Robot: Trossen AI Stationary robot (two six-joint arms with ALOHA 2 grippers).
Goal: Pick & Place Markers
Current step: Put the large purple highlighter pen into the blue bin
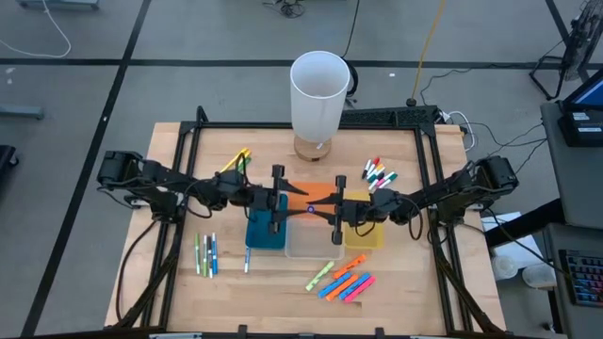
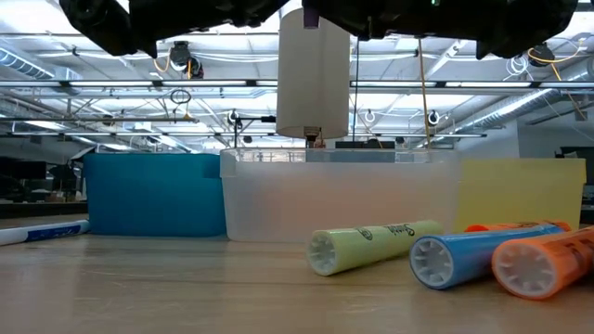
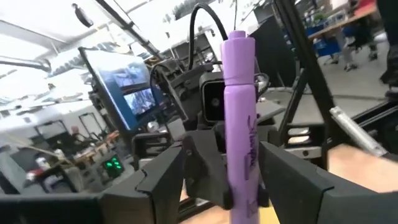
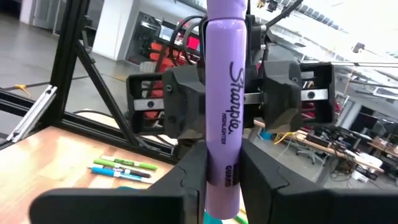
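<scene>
Purple marker (image 4: 224, 106) clenched by right pincer (image 4: 219, 186); left pincer (image 3: 239, 180) apparently grips it too.

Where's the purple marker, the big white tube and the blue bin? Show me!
purple marker (image 4: 224, 118): right wrist view, middle of its barrel, on the lettering.
big white tube (image 1: 317, 99): high view, its outer side wall.
blue bin (image 2: 153, 195): low view, its front wall.

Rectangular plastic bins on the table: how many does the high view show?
4: blue bin left, clear bin middle, yellow bin right, orange bin behind the clear one, partly under the arms.
</scene>
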